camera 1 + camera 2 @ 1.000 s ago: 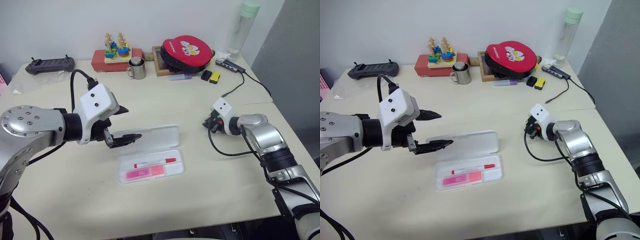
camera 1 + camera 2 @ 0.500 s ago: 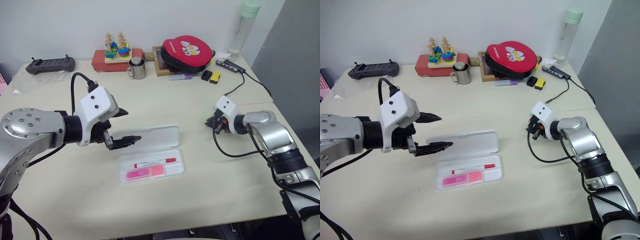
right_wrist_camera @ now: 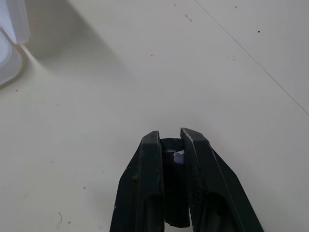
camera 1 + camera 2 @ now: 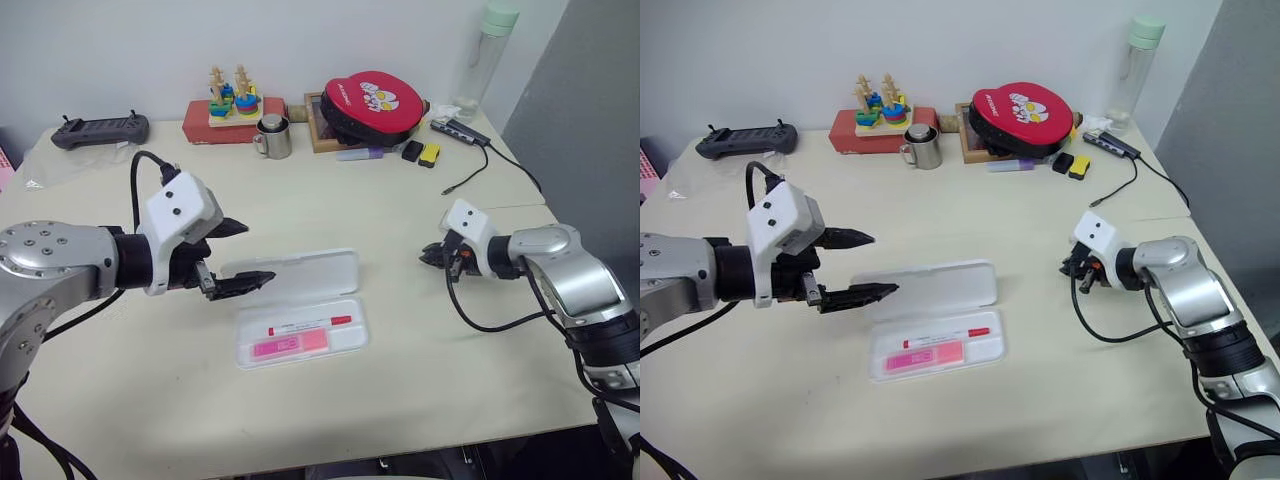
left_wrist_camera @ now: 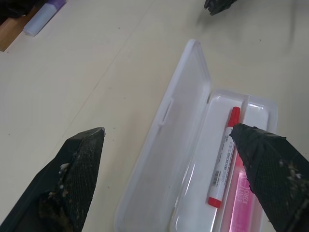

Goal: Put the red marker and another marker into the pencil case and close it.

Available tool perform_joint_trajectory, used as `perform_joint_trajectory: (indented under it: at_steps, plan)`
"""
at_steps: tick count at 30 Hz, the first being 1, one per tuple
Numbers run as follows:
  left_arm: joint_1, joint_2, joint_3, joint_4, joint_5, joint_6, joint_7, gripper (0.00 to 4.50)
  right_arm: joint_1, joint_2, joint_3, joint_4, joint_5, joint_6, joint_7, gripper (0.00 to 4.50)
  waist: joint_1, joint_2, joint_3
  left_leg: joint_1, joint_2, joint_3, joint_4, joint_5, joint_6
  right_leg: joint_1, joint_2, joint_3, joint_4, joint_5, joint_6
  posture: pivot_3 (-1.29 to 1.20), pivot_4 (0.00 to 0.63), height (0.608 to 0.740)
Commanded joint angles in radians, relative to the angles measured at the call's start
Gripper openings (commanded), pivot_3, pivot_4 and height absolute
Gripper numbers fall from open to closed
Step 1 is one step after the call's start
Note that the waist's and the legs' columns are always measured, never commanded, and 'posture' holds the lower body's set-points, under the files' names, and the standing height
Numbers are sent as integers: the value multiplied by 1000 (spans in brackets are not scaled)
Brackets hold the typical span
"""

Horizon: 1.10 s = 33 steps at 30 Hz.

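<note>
Now the white case [image 4: 300, 318] is seen lying open just right of the left gripper [image 4: 240, 252], whose fingers are spread wide with nothing held. Inside, the red marker [image 4: 310, 323] and pink highlighter [image 4: 290, 345] lie side by side. The right gripper [image 3: 169, 145], well to the case's right, is nearly closed.
</note>
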Motion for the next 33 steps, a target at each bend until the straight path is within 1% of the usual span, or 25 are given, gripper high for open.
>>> perform_joint_trajectory:
  at_steps: [1,6,10,13,17,21,24,26,29,33]
  plan:
    - [-5,10,22,2,6,-25,-12,4500,-6,-20,-33,-68,23,14,11,253,0,0,0,0,0,0,0,0,0,0,0,0,0,0,0,0,150,740]
    - [11,16,30,0,9,-32,-22,4500,24,-61,-24,-160,60,40,59,253,0,0,0,0,0,0,0,0,0,0,0,0,0,0,0,0,150,740]
    - [19,22,32,7,19,-42,-30,4500,60,-100,-35,-339,174,98,144,253,2,1,0,0,0,0,-1,0,0,0,0,-1,-1,0,0,0,150,740]
    - [18,19,18,21,33,-56,-35,4500,82,-91,-6,-398,200,126,134,253,1,0,0,0,0,0,-1,0,0,0,0,-1,0,0,0,0,150,740]
    - [9,10,-7,36,48,-75,-42,4500,107,-76,54,-417,186,77,137,253,2,0,0,0,0,0,0,0,0,0,0,0,0,0,0,0,150,740]
    - [-6,6,-68,93,85,-115,-81,4500,68,-16,124,-397,178,61,132,253,0,0,0,0,0,0,0,0,0,1,0,0,0,-1,1,0,150,740]
    - [-24,9,-102,122,102,-136,-114,4500,53,6,162,-398,170,54,133,253,0,0,0,1,0,0,0,0,0,0,0,0,0,0,0,0,150,740]
    - [-31,14,-113,129,108,-145,-132,4500,51,7,177,-402,167,46,137,253,1,0,0,0,0,0,0,0,0,0,0,0,0,0,0,0,150,740]
    - [-5,36,-110,121,109,-156,-181,4500,36,54,244,-403,137,37,112,253,1,0,0,0,0,0,0,0,0,0,0,0,-1,0,0,0,150,740]
    - [15,50,-110,127,128,-175,-205,4500,31,78,282,-394,119,24,114,253,1,0,0,0,0,-1,-1,0,0,0,0,-1,-1,0,0,0,150,740]
